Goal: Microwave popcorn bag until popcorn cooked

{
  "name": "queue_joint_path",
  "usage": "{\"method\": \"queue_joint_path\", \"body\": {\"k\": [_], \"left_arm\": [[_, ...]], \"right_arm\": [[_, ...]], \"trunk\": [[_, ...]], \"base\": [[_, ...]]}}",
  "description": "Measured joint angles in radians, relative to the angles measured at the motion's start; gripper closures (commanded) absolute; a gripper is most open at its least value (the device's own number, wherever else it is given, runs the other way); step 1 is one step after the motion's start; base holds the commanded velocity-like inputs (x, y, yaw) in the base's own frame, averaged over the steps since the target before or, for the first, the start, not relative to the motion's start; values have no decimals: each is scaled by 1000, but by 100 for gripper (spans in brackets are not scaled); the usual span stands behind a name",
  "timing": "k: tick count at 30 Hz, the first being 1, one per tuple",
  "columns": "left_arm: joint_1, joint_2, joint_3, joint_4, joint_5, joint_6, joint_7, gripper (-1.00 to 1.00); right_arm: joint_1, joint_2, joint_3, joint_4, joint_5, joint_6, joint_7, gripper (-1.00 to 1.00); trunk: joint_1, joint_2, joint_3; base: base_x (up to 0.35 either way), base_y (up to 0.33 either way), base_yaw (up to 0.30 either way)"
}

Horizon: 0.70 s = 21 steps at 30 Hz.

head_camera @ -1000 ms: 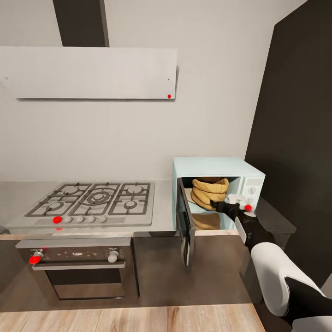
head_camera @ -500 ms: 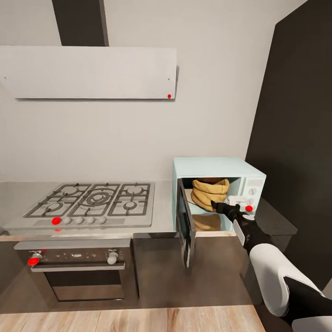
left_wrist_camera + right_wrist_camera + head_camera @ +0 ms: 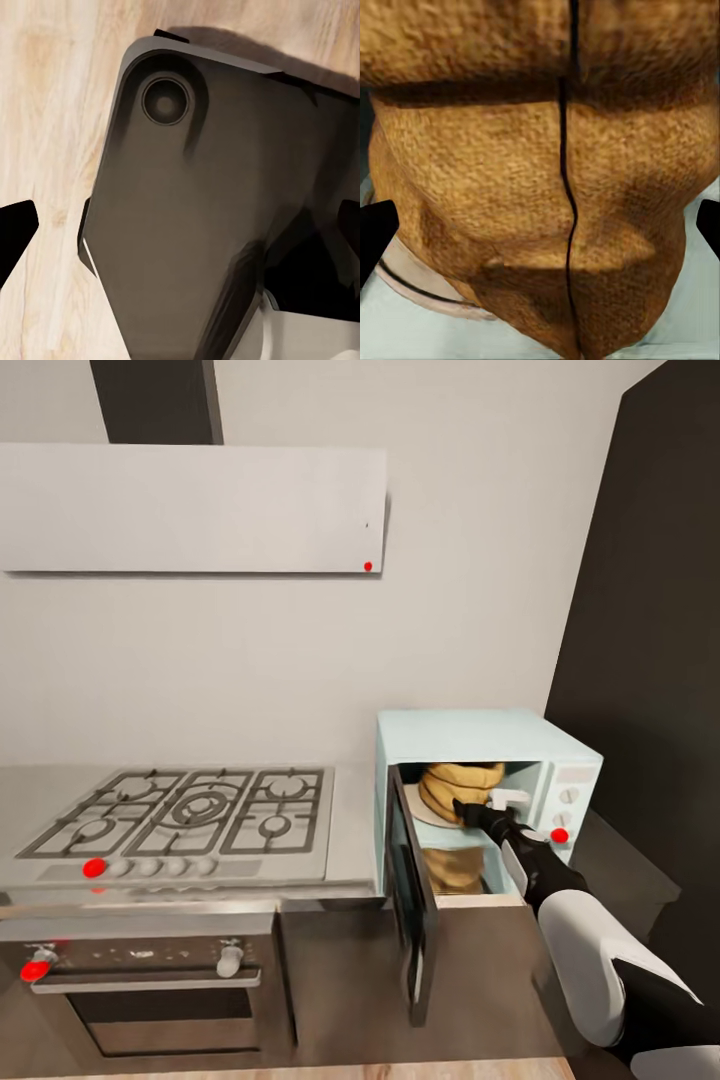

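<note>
Careful, your right gripper (image 3: pixel 478 812) sits spread apart at the popcorn bag (image 3: pixel 458 784) inside the microwave (image 3: pixel 487 790); retreating carelessly could drag it out.

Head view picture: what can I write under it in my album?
Robot's right pincer reaches to the popcorn bag inside the open blue microwave, beside the hob.

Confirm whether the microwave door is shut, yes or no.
No: the microwave door hangs wide open, and the popcorn bag shows inside.
</note>
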Motion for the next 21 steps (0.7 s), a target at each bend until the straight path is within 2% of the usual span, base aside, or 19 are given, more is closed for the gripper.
{"method": "queue_joint_path", "body": {"k": [4, 7, 11, 17, 21], "left_arm": [[0, -1, -1, 0, 0, 0, 0, -100], [0, -1, -1, 0, 0, 0, 0, -100], [0, 0, -1, 0, 0, 0, 0, -100], [0, 0, -1, 0, 0, 0, 0, -100], [0, -1, 1, 0, 0, -1, 0, -100]], "right_arm": [[0, 19, 0, 0, -1, 0, 14, -100], [0, 25, 0, 1, -4, 0, 29, -100], [0, 49, 0, 5, -4, 1, 55, -100], [0, 53, 0, 16, 0, 2, 80, -100], [0, 49, 0, 15, 9, 2, 72, -100]], "trunk": [[0, 0, 0], [0, 0, 0], [0, 0, 0], [0, 0, 0], [1, 0, 0]], "base": [[151, 0, 0], [19, 0, 0], [2, 0, 0], [-6, 0, 0], [-288, 0, 0]]}}
